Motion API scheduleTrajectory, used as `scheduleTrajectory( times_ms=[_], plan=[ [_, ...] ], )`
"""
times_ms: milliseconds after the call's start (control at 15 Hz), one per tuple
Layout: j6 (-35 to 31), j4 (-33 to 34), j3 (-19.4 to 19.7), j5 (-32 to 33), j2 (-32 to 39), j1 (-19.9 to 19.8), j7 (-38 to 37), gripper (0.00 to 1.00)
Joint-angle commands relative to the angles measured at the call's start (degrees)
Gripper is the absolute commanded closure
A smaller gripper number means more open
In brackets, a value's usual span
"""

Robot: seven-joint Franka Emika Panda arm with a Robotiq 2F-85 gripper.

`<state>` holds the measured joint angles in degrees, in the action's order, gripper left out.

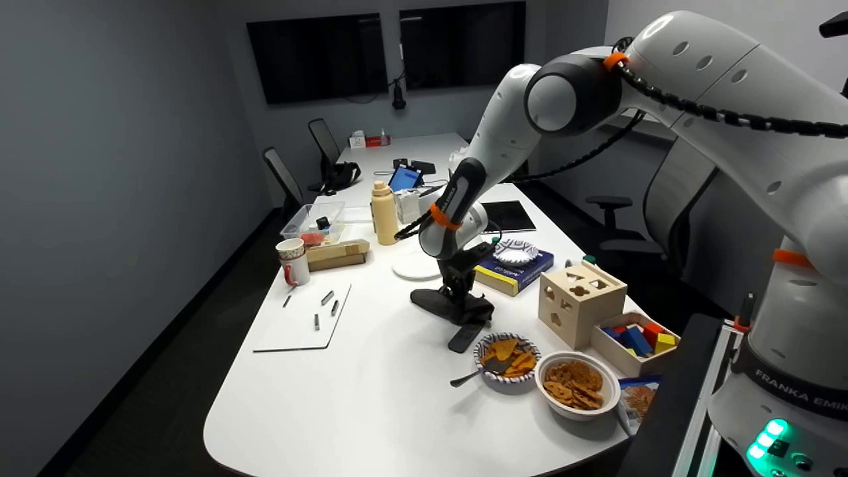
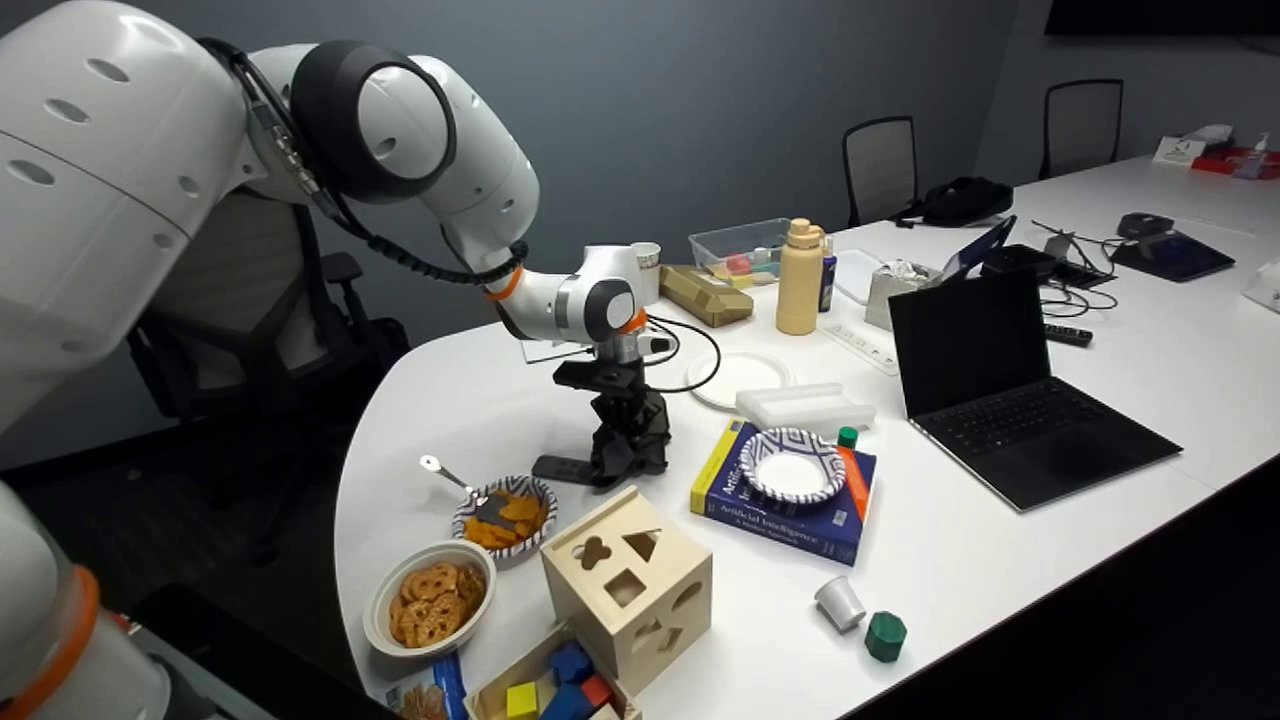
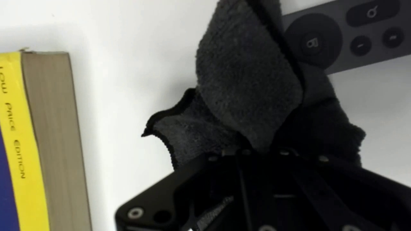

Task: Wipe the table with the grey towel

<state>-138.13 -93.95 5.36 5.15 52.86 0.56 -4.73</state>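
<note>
The dark grey towel (image 1: 432, 303) is bunched on the white table (image 1: 358, 404), with folds spreading out to the sides. It also shows in an exterior view (image 2: 645, 450) and in the wrist view (image 3: 249, 67). My gripper (image 1: 457, 286) points down over it. In the wrist view the jaws (image 3: 257, 153) are close together, with the cloth pinched into a fold between them. The fingertips are dark and partly hidden by the towel. A dark remote (image 3: 313, 41) lies by the towel, partly covered by its edge; it also shows in both exterior views (image 1: 466, 338) (image 2: 563, 468).
A thick book (image 2: 780, 520) with a patterned bowl on it lies beside the towel. A bowl of chips (image 1: 509, 358) with a spoon, a bowl of pretzels (image 1: 576, 387) and a wooden shape box (image 1: 576, 305) stand nearby. A white plate (image 2: 740, 378) and a whiteboard (image 1: 301, 331) with markers lie farther off.
</note>
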Motion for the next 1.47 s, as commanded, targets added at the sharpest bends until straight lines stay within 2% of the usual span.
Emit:
scheduleTrajectory(
  times_ms=[0,200,467,800,933,1400],
  plan=[
    [6.92,0.84,-4.93,-2.43,-0.15,-3.08,6.85,0.98],
    [13.38,2.2,-5.59,-3.06,0.17,-3.21,7.5,0.98],
    [19.8,2.4,-0.3,-1.09,-0.22,-0.17,-2.88,0.98],
    [17.81,2.24,5.24,-0.16,1.85,0.64,-13.66,0.98],
    [16.32,2.76,6.23,-0.47,3.09,0.33,-16.06,0.98],
    [6.82,1.47,2.61,-2.71,1.99,-0.61,-13.84,0.98]
  ],
)
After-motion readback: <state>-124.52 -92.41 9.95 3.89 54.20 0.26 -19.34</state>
